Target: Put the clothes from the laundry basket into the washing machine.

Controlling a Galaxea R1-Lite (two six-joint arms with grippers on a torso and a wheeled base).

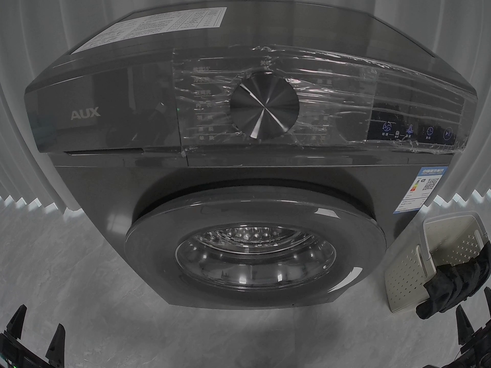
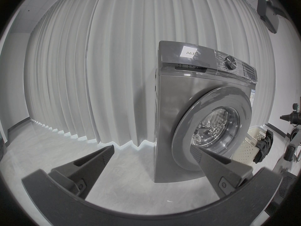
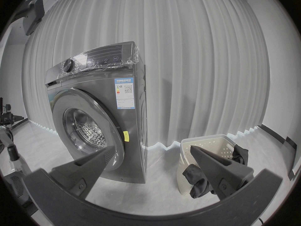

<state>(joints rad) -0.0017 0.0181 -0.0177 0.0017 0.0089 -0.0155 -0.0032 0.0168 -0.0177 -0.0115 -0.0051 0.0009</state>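
A grey front-loading washing machine stands ahead with its round glass door shut; the same machine appears in both wrist views. To its right on the floor sits a cream perforated laundry basket with dark clothes draped over its rim. My left gripper hangs low at the lower left, open and holding nothing. My right gripper is low at the lower right beside the basket, open and holding nothing.
White pleated curtains hang behind and to both sides of the machine. The pale floor in front of it is bare. Plastic film wraps the control panel around the dial.
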